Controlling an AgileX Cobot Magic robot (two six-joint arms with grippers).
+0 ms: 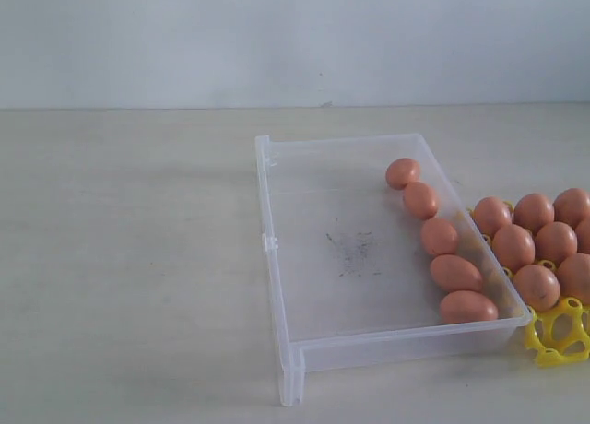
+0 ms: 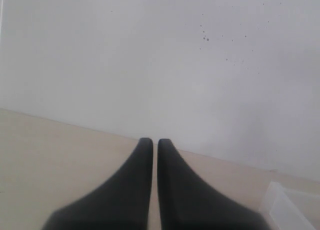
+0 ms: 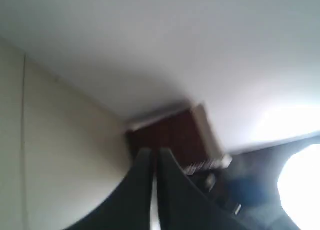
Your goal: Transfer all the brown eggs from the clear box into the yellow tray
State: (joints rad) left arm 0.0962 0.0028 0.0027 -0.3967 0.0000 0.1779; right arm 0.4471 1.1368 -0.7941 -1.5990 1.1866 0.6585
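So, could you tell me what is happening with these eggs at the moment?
Nothing is being handled now. Five smooth brown eggs lie along one wall of the transparent plastic box; several more sit in the yellow lattice tray beside it. The left gripper and right gripper are shut and empty, away from the eggs.

We find the box (image 1: 273, 258) resting on the table (image 1: 129, 258), a little right of the middle, with its long sides running from near to far. Inside it, five eggs (image 1: 440, 236) lie in a single row along the right wall. They sit one behind another, from the near right corner most of the way towards the far one.

The egg tray (image 1: 558, 336) stands on the table just right of the box, close against that same wall, and runs past the right edge of our exterior view. More eggs (image 1: 513, 246) sit in its cups, behind its near left corner. A wall (image 1: 277, 37) rises behind the table.
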